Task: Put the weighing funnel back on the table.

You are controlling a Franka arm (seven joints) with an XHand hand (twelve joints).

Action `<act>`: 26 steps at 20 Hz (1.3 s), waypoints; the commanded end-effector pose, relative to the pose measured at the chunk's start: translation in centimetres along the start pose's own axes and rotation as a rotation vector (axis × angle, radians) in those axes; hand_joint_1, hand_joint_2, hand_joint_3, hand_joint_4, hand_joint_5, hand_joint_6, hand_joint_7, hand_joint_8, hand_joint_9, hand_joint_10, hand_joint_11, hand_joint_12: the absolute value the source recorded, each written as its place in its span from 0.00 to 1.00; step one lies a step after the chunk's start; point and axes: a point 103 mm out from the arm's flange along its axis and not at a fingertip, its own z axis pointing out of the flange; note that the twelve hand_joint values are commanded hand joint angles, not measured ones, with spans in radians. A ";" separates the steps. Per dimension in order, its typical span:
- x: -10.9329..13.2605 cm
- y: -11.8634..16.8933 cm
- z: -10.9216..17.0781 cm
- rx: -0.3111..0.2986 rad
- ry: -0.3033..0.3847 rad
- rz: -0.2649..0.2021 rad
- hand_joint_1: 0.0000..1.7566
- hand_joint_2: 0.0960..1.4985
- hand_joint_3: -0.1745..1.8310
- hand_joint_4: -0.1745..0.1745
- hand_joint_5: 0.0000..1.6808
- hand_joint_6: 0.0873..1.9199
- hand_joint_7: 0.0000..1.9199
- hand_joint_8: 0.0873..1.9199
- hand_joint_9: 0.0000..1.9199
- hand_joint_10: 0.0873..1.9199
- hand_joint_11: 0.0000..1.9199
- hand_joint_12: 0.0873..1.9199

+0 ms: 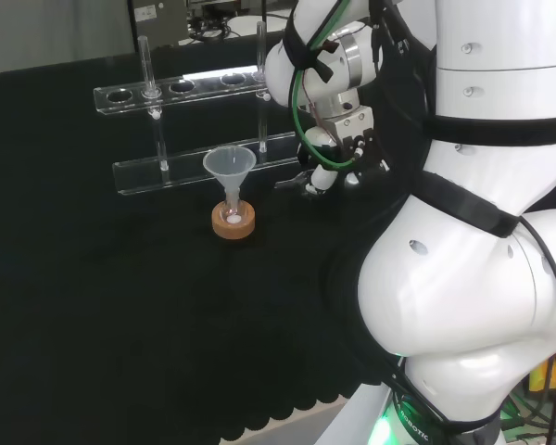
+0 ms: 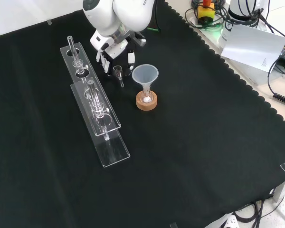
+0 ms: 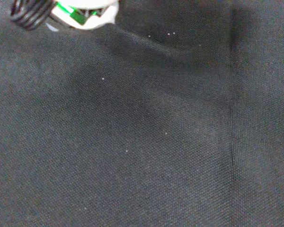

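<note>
While one hand (image 2: 115, 53) hangs low by one weighing funnel (image 2: 118, 71), grip cannot be told; one funnel (image 2: 145, 75), one cork ring (image 2: 147, 103)

Soft, even room light falls from above in the head view; the black cloth (image 1: 120, 306) swallows it, leaving hardly any shadow round the funnel (image 1: 229, 167); behind the funnel a white streak of glare lies on the clear rack (image 1: 213, 74); right of the funnel the arm's white links (image 1: 482, 232) look nearly washed out; in the front view a white sheet (image 2: 251, 47) far right of the funnel glares; in the wrist view the cloth is grey and dim with broad soft shadows, and a white part of the hand (image 3: 87, 14) shines.
</note>
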 end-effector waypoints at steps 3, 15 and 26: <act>0.4 0.4 0.5 0.008 -0.006 -0.003 0.61 0.45 0.45 0.93 0.63 0.54 0.48 0.38 0.54 0.23 0.37 0.57; 0.7 1.0 1.7 0.013 0.028 -0.003 0.61 0.45 0.45 0.93 0.63 0.54 0.48 0.38 0.54 0.23 0.37 0.57; 0.6 1.0 1.7 0.017 0.051 -0.014 0.59 0.59 0.28 0.96 0.58 0.53 0.41 0.39 0.50 0.23 0.34 0.59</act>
